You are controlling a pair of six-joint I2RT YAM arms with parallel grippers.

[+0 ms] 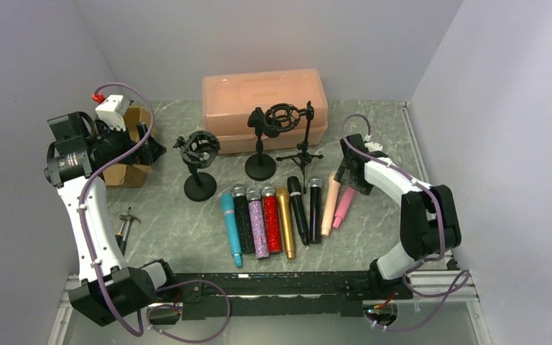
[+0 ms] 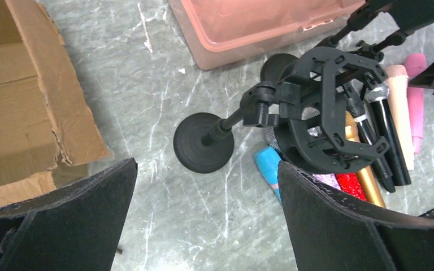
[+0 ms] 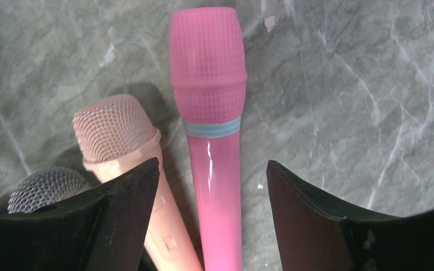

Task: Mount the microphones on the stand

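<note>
The right claw [image 3: 212, 169] stands open astride the pink microphone [image 3: 209, 84], not gripping it. The left claw [image 2: 206, 169] is wide open and empty. On the table [image 1: 165, 230] nine microphones [image 1: 285, 223] lie in one row, with three stands [image 1: 200, 164] behind them.

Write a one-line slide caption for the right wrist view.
Right gripper open, its fingers either side of the pink microphone, peach microphone lying alongside on the grey table.
</note>
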